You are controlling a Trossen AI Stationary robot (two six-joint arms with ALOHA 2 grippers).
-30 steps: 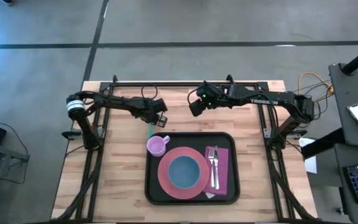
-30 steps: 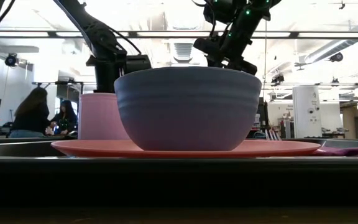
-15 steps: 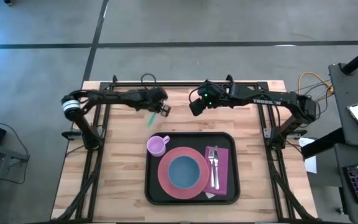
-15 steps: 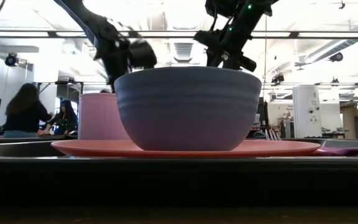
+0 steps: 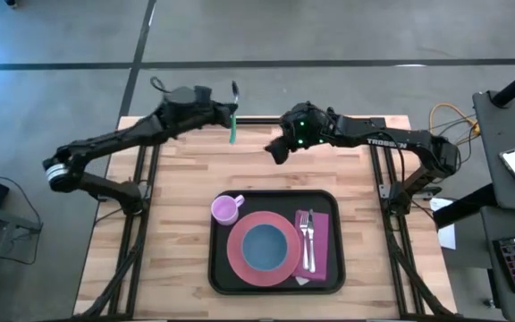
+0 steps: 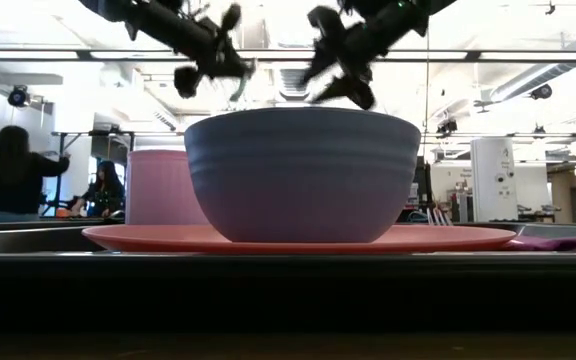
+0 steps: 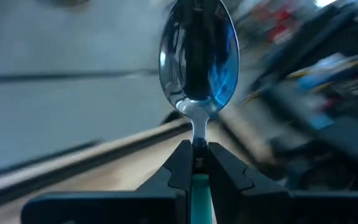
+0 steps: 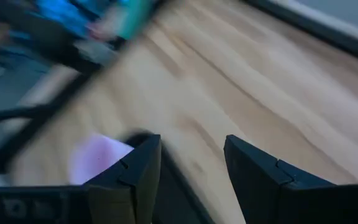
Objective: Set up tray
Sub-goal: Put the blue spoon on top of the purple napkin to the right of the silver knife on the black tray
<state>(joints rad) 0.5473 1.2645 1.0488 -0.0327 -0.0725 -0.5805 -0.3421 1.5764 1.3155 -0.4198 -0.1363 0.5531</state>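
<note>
My left gripper (image 5: 228,111) hangs high over the table's far edge, shut on a spoon (image 5: 233,114) with a teal handle and a shiny metal bowl (image 7: 198,56). My right gripper (image 5: 275,151) hovers open over the bare wood beyond the tray, with nothing between its fingers (image 8: 188,171). The black tray (image 5: 218,268) lies at the table's near middle. On it a blue bowl (image 5: 264,248) sits on a pink plate (image 5: 238,264). A pink cup (image 5: 225,210) stands at the tray's far left corner. A fork (image 5: 308,237) lies on a magenta napkin (image 5: 322,234). My left gripper pinches the spoon between its two fingers (image 7: 180,167) at the top of the teal handle (image 7: 199,186), just below the metal neck. The fingers come about level from the table's left and lie across the spoon. The spoon is lifted clear, bowl end up.
Bare wooden tabletop (image 5: 168,224) lies left and right of the tray and beyond it. Black frame rails (image 5: 141,224) run along both sides. People sit in the room behind (image 6: 13,180).
My left gripper has risen from the table beside the cup toward the far edge and tipped from pointing down to about level. The spoon, which lay on the wood, has gone up with it and hangs clear. My right gripper has tipped up a little.
</note>
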